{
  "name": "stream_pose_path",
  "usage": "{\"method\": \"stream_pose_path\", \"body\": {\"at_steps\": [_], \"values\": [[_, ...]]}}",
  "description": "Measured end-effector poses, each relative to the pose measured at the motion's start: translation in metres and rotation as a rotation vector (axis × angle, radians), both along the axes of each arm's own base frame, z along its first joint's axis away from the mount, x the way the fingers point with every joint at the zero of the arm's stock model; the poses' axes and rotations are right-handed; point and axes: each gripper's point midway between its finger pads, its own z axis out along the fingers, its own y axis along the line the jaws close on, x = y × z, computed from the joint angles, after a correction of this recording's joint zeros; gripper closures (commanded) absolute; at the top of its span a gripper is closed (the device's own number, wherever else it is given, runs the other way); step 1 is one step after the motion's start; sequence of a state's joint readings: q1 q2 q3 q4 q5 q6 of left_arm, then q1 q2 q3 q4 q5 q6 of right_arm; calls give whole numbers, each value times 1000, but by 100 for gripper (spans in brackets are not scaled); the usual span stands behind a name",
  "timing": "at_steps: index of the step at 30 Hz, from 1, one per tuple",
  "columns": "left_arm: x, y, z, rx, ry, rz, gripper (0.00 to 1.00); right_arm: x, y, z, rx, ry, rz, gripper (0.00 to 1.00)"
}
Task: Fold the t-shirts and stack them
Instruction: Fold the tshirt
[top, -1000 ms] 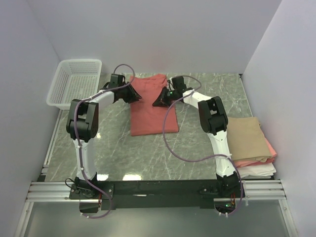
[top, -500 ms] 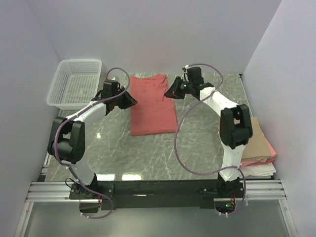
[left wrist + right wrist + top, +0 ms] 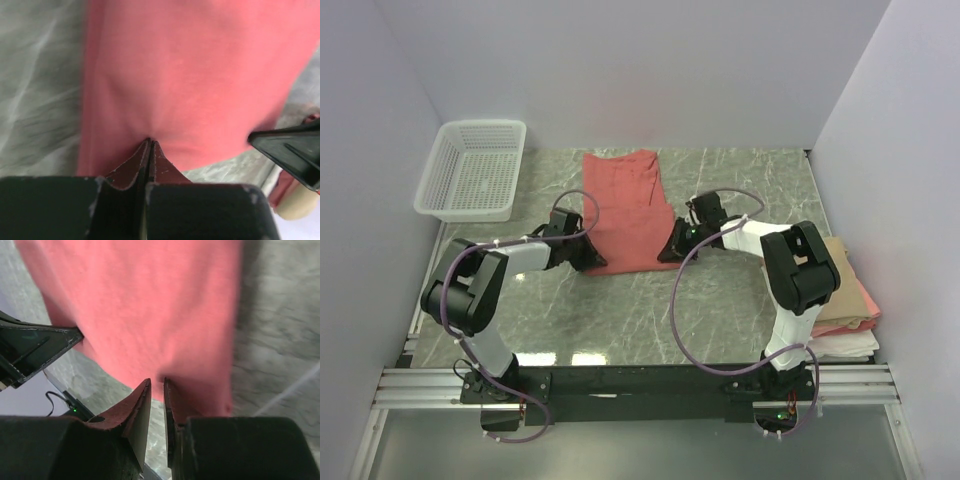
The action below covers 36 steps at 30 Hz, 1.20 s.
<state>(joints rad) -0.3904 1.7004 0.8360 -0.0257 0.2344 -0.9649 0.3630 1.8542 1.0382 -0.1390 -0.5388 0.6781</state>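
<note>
Salmon-red shirt point(image 3: 625, 205) folded lengthwise on bench point(image 3: 720, 300), left gripper point(image 3: 149, 144) shut over its near left corner, not gripping it, right gripper point(image 3: 157, 382) nearly closed on near right corner, folded stack point(image 3: 830, 285) at right edge

The top view looks down from above and behind the arm bases point(image 3: 500, 385) over the whole worktop point(image 3: 720, 300). The wrist views sit close behind the left hand point(image 3: 149, 142) and the right hand point(image 3: 156, 381). Each faces the near edge of the shirt point(image 3: 625, 200), which all three views share.
</note>
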Motion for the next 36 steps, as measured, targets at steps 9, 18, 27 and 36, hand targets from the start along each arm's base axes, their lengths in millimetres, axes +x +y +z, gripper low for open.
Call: {"method": "stream_pose_path", "body": {"at_steps": [9,18,27,36], "values": [[-10,19,-5,1,-6,65,98,-7,-25,-12,6,9,-69,76],[-20,48,11,2,-32,123,81,-19,-57,-17,-12,18,-149,71],[-35,61,18,10,-61,151,57,-30,-61,-13,-13,4,-152,61],[-36,57,-1,-25,-57,151,57,-26,-57,-12,9,-20,-169,60]]}}
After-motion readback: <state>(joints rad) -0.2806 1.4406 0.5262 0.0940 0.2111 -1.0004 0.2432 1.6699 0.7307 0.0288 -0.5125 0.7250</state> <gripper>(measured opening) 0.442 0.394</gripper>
